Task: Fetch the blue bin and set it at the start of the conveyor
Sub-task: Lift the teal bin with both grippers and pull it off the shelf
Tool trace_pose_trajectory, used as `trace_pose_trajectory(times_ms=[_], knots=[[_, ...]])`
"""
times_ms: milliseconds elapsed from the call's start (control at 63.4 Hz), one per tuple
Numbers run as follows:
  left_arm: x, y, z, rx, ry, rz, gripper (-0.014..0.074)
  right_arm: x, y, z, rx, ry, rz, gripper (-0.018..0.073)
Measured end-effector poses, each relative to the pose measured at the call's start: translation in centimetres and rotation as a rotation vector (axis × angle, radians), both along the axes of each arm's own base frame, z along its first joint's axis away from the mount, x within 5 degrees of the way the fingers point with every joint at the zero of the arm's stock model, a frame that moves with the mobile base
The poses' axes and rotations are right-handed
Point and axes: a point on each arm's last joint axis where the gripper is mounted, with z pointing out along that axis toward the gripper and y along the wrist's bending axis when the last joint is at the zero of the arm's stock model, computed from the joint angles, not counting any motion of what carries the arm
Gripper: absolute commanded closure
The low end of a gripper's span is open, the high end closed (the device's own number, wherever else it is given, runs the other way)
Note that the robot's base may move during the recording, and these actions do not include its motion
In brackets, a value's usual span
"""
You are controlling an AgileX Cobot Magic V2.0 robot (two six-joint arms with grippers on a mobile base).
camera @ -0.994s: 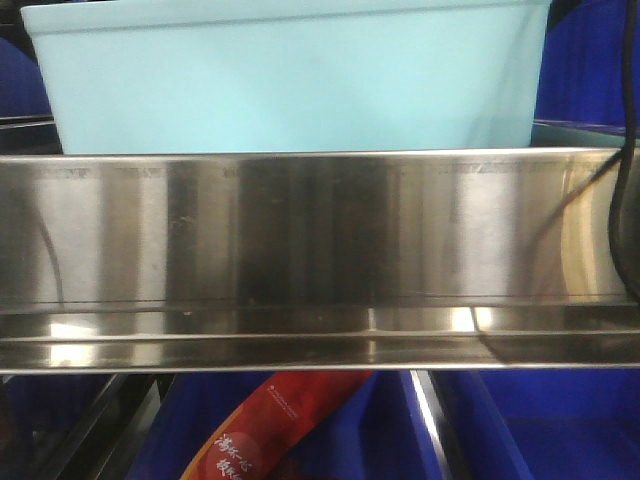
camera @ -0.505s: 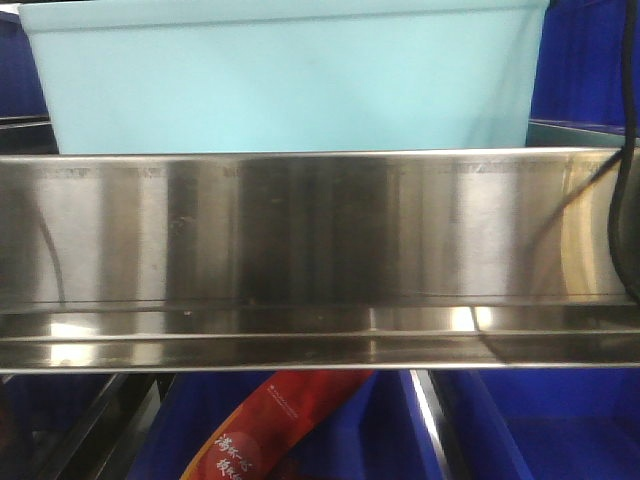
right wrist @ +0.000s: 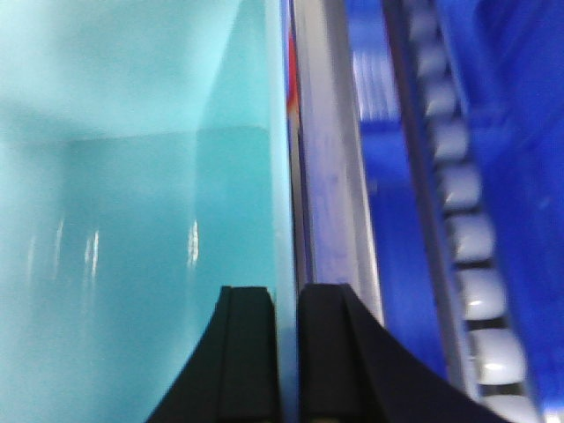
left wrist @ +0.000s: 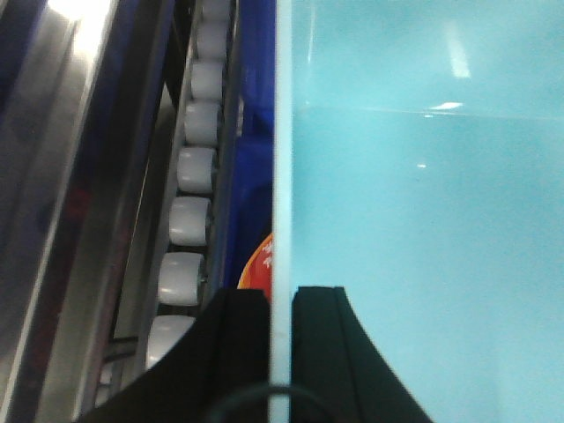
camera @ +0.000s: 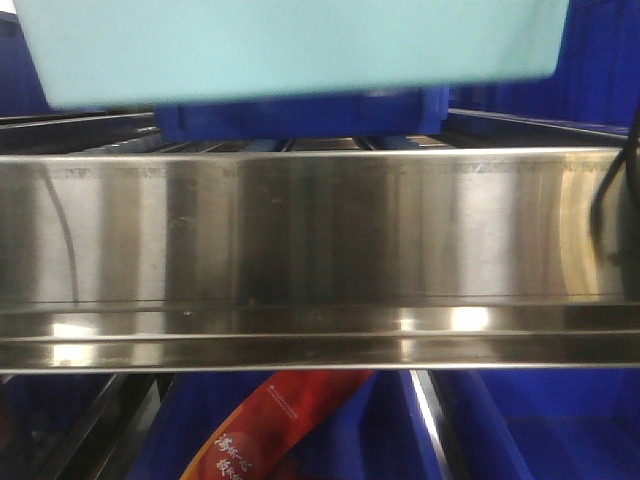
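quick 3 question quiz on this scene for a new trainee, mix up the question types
1. True or false: the blue bin rests on the steel shelf rail.
2. Multiple choice: what is the left end effector shut on? A) the bin's wall B) the shelf rail C) nothing
3. Fill in: in the front view, the gap under the bin shows a dark blue ____.

Key
1. False: the bin hangs clear above the rail.
2. A: one finger sits on each side of the wall.
3. crate
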Motion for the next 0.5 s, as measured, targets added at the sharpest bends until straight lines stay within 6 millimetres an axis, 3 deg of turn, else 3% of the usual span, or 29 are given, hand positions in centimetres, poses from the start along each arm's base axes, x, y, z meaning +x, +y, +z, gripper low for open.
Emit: trace_pose_trajectory(times_ms=[268, 505], knots=[[-3.1, -0.2, 7.5, 0.002, -0.172, -0.008, 0.0708, -4.1, 0.0, 5.4, -0.025, -0.140, 0.011, 0.0712], [-4.9, -0.8, 11.0, 0.010, -0.263, -0.020, 0.0708, -5.7, -0.4, 9.4, -0.026, -0.245, -0.009, 0.0712]])
